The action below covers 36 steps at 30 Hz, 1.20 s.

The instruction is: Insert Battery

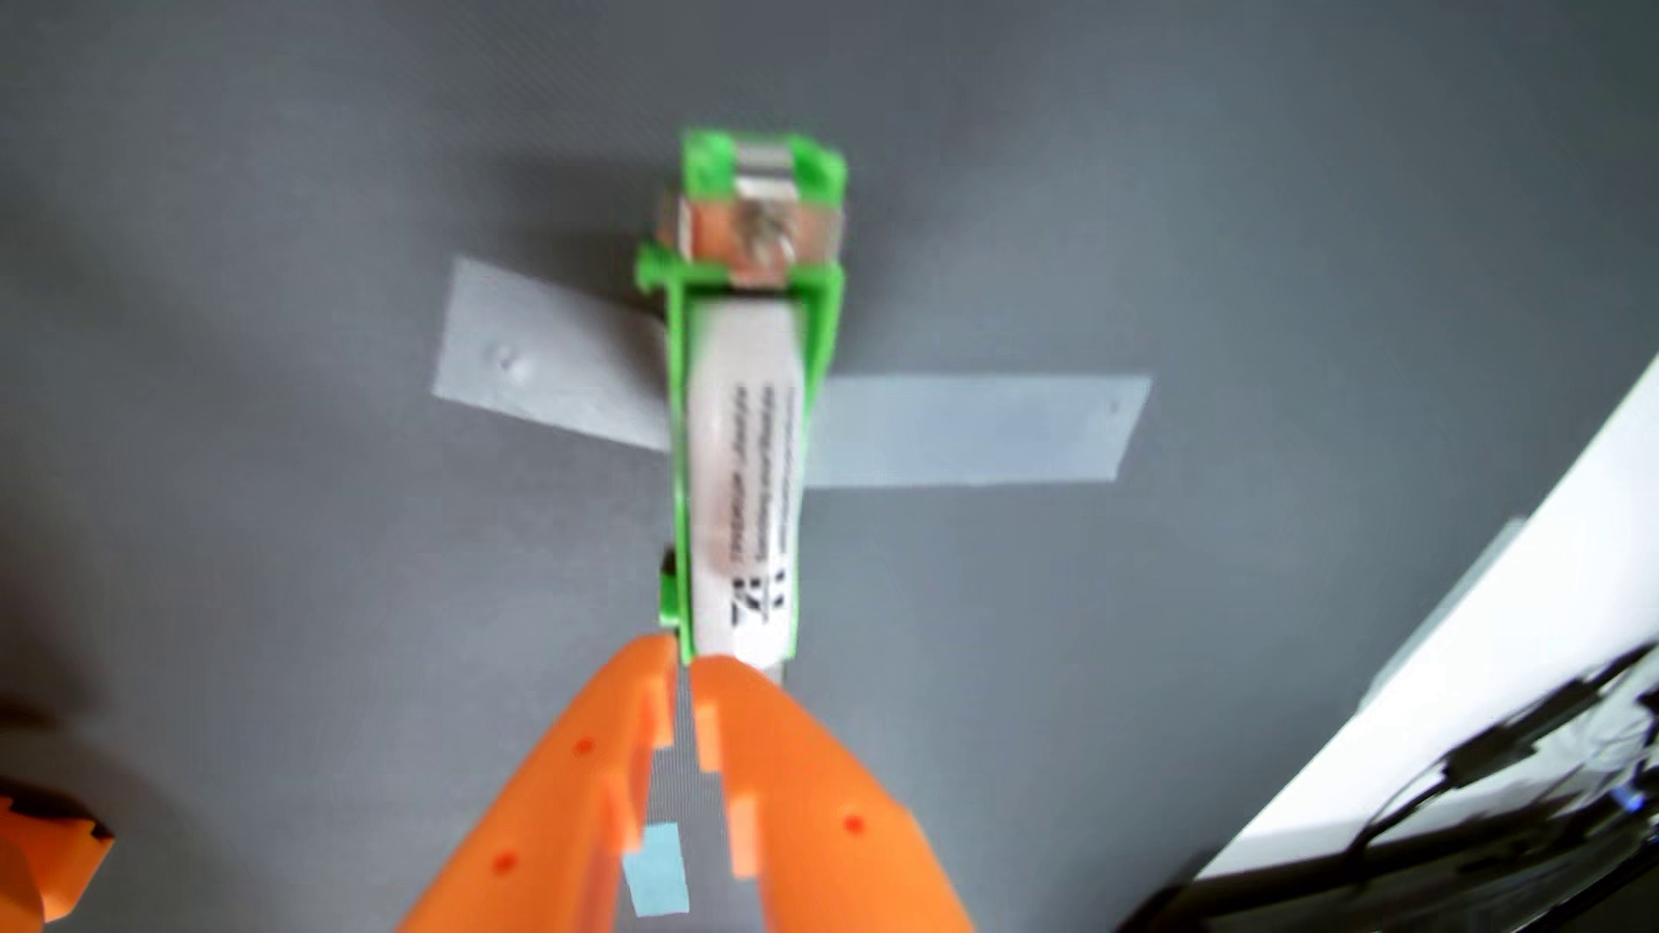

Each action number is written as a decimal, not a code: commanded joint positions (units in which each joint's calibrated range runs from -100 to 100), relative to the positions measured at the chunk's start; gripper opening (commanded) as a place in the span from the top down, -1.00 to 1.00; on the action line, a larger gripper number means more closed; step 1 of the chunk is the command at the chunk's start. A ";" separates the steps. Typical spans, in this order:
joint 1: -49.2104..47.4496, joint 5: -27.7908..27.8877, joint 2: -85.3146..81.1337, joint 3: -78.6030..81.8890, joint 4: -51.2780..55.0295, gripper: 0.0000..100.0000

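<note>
A green battery holder (680, 466) lies taped to the grey surface in the middle of the wrist view, running away from me. A white battery with black print (745, 484) lies lengthwise inside it. A metal spring contact (763, 238) sits at the holder's far end. My orange gripper (689, 657) comes in from the bottom edge. Its fingers (790, 789) are almost together, with only a thin slit between them. The tips meet at the near end of the holder and battery. Whether they pinch the holder's edge is blurred.
Two pale tape strips, left (548, 359) and right (978, 431), pin the holder down. A small blue tape patch (655, 870) shows through the finger slit. A white edge (1526, 646) and black cables (1526, 807) lie at the lower right. An orange arm part (45, 861) is at the lower left.
</note>
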 commanded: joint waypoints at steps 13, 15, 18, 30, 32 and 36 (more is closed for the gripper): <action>1.63 3.81 -0.32 -1.03 -4.93 0.97; 1.51 3.81 -0.24 -1.03 -5.10 0.97; 1.74 3.81 -0.24 -1.03 -5.19 0.97; 1.86 3.81 -0.24 1.49 -6.03 0.97; 2.33 3.81 -0.24 1.49 -6.03 0.97; 2.57 3.81 -0.24 1.58 -6.03 0.97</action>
